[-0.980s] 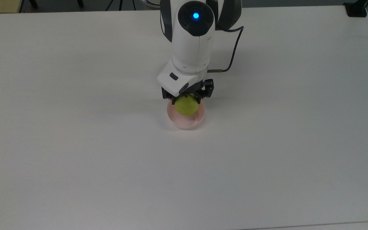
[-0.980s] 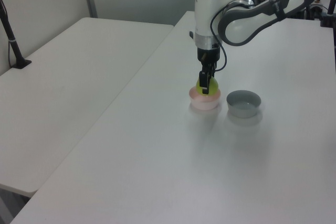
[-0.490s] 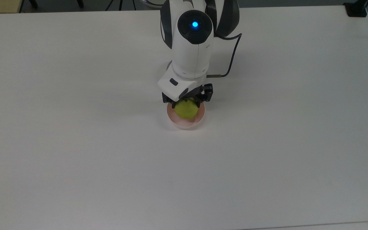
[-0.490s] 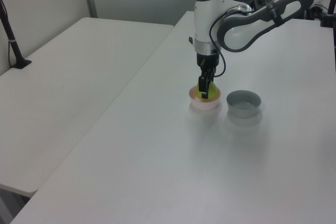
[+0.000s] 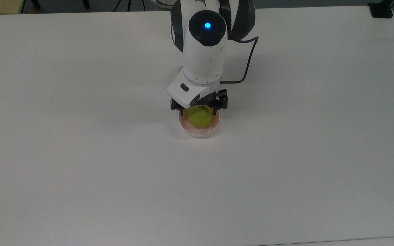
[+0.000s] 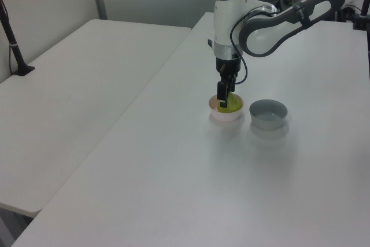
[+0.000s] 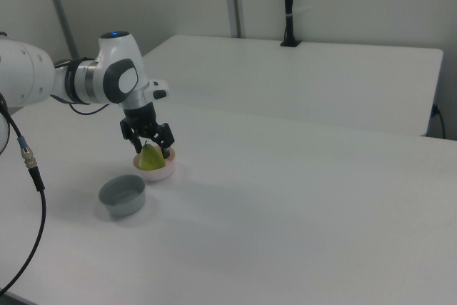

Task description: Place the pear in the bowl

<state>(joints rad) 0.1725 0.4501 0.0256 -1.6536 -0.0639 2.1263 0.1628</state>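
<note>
Near the middle of the white tabletop [image 5: 80, 153], the pale pink bowl [image 5: 199, 130] is seen with the yellow-green pear [image 5: 199, 117] lying inside it. Directly above, at the bowl's 12 o'clock edge in the top view, the claw [image 5: 198, 110] is lowered over the fruit, its fingers [image 7: 166, 152] spread apart on either side of the pear in the right view. A grey bowl [image 6: 268, 113] is set just beside the pink one, at its 3 o'clock in the left view, and a dark cable [image 5: 248, 61] is looped from the arm's wrist.
</note>
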